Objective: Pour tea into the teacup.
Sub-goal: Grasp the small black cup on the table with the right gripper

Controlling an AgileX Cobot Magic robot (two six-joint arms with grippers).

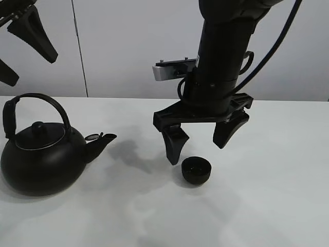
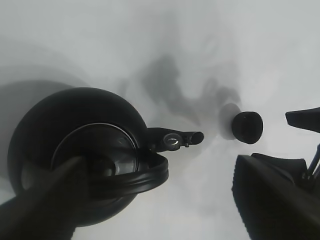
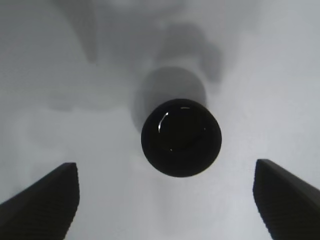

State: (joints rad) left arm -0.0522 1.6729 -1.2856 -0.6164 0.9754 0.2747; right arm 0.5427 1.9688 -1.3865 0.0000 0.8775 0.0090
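The small black teacup (image 1: pixel 196 170) stands upright on the white table (image 1: pixel 272 206). My right gripper (image 1: pixel 200 140) hangs open just above it, one finger on each side, touching nothing. In the right wrist view the teacup (image 3: pixel 181 137) sits between the spread fingers (image 3: pixel 45 200). The big black kettle (image 1: pixel 43 154) stands at the left, spout toward the teacup. My left gripper (image 1: pixel 20 54) is open and empty, high above the kettle. The left wrist view looks down on the kettle (image 2: pixel 75 150) and the teacup (image 2: pixel 247 126). No tea shows.
The kettle's arched handle (image 1: pixel 46 100) stands upright over its lid. A white wall backs the table. The right arm's finger (image 2: pixel 302 120) shows beside the teacup in the left wrist view.
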